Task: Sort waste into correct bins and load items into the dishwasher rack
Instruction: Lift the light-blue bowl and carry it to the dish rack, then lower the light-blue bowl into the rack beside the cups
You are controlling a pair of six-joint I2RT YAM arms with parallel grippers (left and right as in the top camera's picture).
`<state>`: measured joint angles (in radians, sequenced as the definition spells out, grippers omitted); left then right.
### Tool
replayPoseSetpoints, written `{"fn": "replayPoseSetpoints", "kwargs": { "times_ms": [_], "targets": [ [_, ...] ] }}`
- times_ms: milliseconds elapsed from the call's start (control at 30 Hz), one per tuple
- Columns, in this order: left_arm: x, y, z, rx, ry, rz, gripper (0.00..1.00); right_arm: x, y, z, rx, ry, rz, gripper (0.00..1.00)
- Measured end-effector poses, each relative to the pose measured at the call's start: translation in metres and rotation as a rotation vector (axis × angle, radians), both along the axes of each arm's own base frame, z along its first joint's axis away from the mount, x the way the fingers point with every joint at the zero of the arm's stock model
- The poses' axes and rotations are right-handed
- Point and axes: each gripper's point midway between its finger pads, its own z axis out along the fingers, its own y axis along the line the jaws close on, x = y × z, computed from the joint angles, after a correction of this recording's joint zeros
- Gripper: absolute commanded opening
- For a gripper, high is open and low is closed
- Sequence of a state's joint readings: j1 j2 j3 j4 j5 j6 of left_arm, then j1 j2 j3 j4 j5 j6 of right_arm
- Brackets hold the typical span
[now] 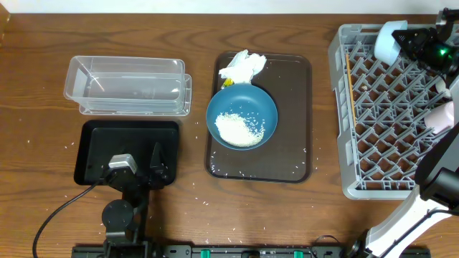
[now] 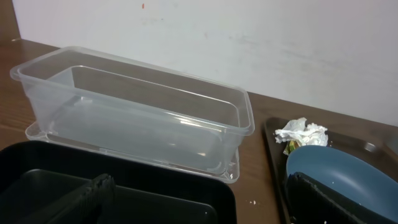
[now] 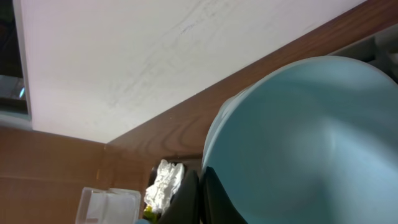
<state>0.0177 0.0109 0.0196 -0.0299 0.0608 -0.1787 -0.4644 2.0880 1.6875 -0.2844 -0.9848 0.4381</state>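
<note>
— Largest lot?
— One grey dishwasher rack (image 1: 380, 122), right side. The right gripper (image 1: 405, 39) is at its far edge, clamped on one small light-blue dish (image 1: 387, 39).
— Bins?
— One clear container (image 1: 129, 86), one black tray (image 1: 97, 147). The left gripper (image 1: 154, 161) is over the tray, fingers wide apart, holding nothing.
— Smaller pieces?
— One dark-blue bowl (image 1: 242, 107) of rice (image 1: 237, 129) on the brown tray (image 1: 294, 93), well apart from both grippers. One napkin (image 1: 242, 66) just beside it. One pink cup (image 1: 439, 118) in the rack.

No readable text, labels, brands or numbers in any view, clear rectangular plastic container (image 2: 134, 118) without legible marking
</note>
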Motion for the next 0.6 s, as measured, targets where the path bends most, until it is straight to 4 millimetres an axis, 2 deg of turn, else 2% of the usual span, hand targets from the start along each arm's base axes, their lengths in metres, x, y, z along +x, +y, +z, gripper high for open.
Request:
{"fn": "replayPoseSetpoints", "kwargs": {
  "times_ms": [300,600],
  "targets": [
    [0.000,0.000,0.000,0.000,0.000,0.000,0.91,-0.009,-0.025,0.006,0.026,-0.024,-0.022,0.01],
    [0.000,0.000,0.000,0.000,0.000,0.000,0.91,-0.010,-0.020,0.012,0.043,-0.053,0.016,0.01]
  ]
}}
